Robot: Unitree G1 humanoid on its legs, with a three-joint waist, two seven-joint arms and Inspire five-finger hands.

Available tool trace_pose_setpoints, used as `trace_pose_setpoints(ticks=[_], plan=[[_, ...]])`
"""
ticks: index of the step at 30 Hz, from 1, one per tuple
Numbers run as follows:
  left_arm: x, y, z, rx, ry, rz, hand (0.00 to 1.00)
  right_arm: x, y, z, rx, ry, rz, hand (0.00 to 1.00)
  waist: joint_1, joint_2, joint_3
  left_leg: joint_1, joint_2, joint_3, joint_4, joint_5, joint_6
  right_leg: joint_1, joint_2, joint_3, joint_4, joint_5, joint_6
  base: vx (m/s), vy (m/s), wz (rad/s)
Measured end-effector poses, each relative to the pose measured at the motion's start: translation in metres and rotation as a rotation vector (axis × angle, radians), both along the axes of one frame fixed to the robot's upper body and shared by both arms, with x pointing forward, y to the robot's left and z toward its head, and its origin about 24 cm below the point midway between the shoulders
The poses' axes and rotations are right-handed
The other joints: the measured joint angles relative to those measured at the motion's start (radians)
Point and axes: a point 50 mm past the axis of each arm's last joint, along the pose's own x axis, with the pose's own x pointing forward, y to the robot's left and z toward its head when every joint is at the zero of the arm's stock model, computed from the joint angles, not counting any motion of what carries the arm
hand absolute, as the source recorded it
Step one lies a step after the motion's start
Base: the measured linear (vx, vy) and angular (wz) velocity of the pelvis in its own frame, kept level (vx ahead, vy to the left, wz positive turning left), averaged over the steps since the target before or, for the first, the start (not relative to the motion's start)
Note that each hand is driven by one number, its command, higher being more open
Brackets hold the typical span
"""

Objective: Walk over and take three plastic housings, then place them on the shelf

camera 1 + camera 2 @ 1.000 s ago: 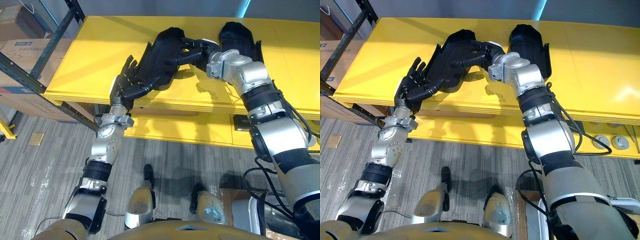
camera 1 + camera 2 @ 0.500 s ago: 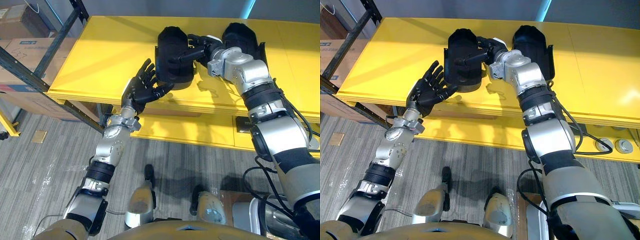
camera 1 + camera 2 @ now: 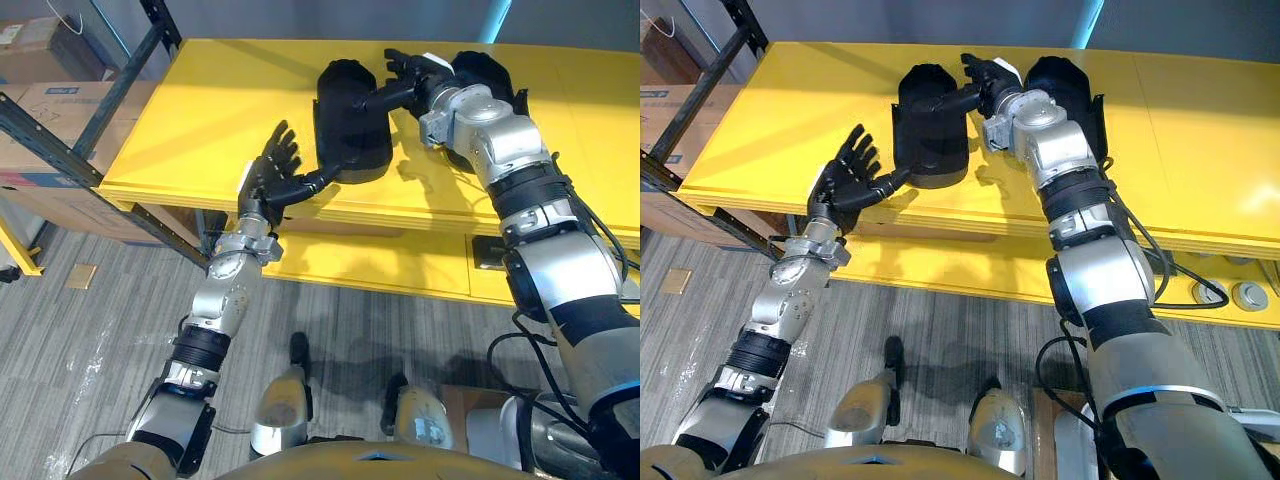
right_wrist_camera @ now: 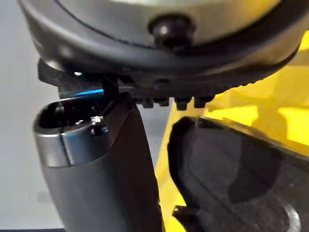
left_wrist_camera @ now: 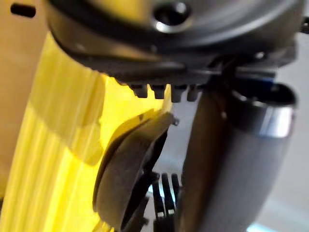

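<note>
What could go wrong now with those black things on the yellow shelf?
1. The left housing lies with its end close to the yellow shelf's front edge, and the open left hand touches that end with its thumb; a tug might slide it off.
2. The right arm reaches across the second housing while the open right hand touches the first; pulling back could bump it askew.
</note>
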Motion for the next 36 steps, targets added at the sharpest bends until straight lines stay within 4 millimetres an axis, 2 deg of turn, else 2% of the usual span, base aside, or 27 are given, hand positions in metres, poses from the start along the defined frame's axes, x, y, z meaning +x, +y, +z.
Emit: trace_pose_setpoints(ticks=[4, 6, 10, 12, 14, 16, 17, 19, 24, 29, 33, 36], plan=[[-0.001, 0.023, 0.007, 0.085, -0.039, 0.197, 1.00, -0.006, 0.002, 0.024, 0.085, -0.142, -0.001, 1.00, -0.006, 0.000, 0.000, 0.007, 0.000, 0.001, 0.001, -0.001, -0.003, 0.011, 0.002, 0.001, -0.009, 0.001, 0.001, 0.01, -0.004, 0.00], [-0.004, 0.033, 0.017, 0.114, -0.092, 0.293, 1.00, -0.019, 0.002, 0.041, 0.150, -0.292, 0.015, 1.00, -0.002, 0.000, 0.000, 0.013, 0.001, -0.002, 0.001, 0.001, 0.000, 0.025, 0.006, -0.001, -0.024, 0.004, 0.004, 0.05, -0.018, 0.02], [-0.026, 0.042, 0.035, 0.129, -0.205, 0.364, 1.00, -0.045, -0.002, 0.036, 0.209, -0.441, 0.052, 1.00, -0.007, -0.002, -0.006, 0.047, -0.007, -0.010, 0.000, -0.008, 0.006, 0.085, 0.005, -0.013, -0.072, 0.012, 0.013, 0.07, -0.005, 0.05], [-0.038, 0.045, 0.046, 0.121, -0.279, 0.381, 1.00, -0.057, -0.009, 0.023, 0.234, -0.477, 0.057, 1.00, -0.013, -0.002, -0.016, 0.048, -0.009, -0.016, -0.004, -0.010, 0.008, 0.098, 0.006, -0.021, -0.093, 0.017, 0.015, 0.04, -0.002, 0.10], [-0.048, 0.048, 0.047, 0.115, -0.306, 0.394, 1.00, -0.067, -0.014, 0.004, 0.249, -0.477, 0.050, 1.00, -0.017, -0.003, -0.034, 0.048, -0.010, -0.015, -0.007, -0.012, 0.010, 0.104, 0.009, -0.020, -0.111, 0.025, 0.018, 0.05, 0.000, -0.02], [-0.063, 0.050, 0.041, 0.109, -0.298, 0.403, 1.00, -0.088, -0.019, -0.030, 0.230, -0.469, 0.026, 1.00, -0.024, -0.006, -0.056, 0.057, -0.013, -0.012, -0.007, -0.021, 0.009, 0.123, 0.009, -0.019, -0.140, 0.035, 0.021, 0.07, 0.002, -0.06], [-0.069, 0.051, 0.038, 0.108, -0.293, 0.405, 1.00, -0.095, -0.019, -0.041, 0.212, -0.462, 0.020, 1.00, -0.029, -0.006, -0.060, 0.061, -0.013, -0.010, -0.007, -0.023, 0.009, 0.129, 0.010, -0.017, -0.148, 0.039, 0.022, 0.05, 0.002, -0.07], [-0.079, 0.050, 0.032, 0.114, -0.285, 0.403, 1.00, -0.108, -0.019, -0.059, 0.156, -0.449, 0.010, 1.00, -0.045, -0.008, -0.061, 0.066, -0.013, -0.007, -0.007, -0.026, 0.009, 0.135, 0.012, -0.014, -0.157, 0.042, 0.024, 0.01, -0.002, -0.05], [-0.100, 0.045, 0.015, 0.125, -0.226, 0.378, 1.00, -0.139, -0.017, -0.097, 0.138, -0.385, 0.033, 1.00, -0.054, -0.017, -0.066, 0.055, -0.001, 0.011, 0.000, -0.044, 0.007, 0.128, 0.024, -0.001, -0.180, 0.047, 0.022, -0.03, -0.011, -0.10], [-0.110, 0.044, -0.002, 0.123, -0.148, 0.363, 1.00, -0.150, -0.003, -0.114, 0.068, -0.361, 0.117, 1.00, -0.060, -0.019, -0.067, 0.016, 0.005, 0.015, 0.004, -0.037, 0.008, 0.086, 0.032, 0.010, -0.182, 0.055, 0.015, -0.02, -0.011, -0.03], [-0.111, 0.042, -0.005, 0.072, -0.131, 0.356, 1.00, -0.154, 0.011, -0.117, 0.057, -0.368, 0.185, 1.00, -0.049, -0.023, -0.068, 0.010, 0.006, 0.014, 0.006, -0.029, 0.009, 0.081, 0.033, 0.011, -0.179, 0.065, 0.018, 0.00, 0.000, 0.00], [-0.113, 0.044, -0.007, 0.042, -0.121, 0.367, 1.00, -0.154, 0.015, -0.118, 0.065, -0.363, 0.196, 1.00, -0.050, -0.028, -0.066, 0.001, 0.006, 0.013, 0.019, -0.035, 0.009, 0.079, 0.033, 0.011, -0.178, 0.065, 0.018, 0.00, 0.000, 0.00]])
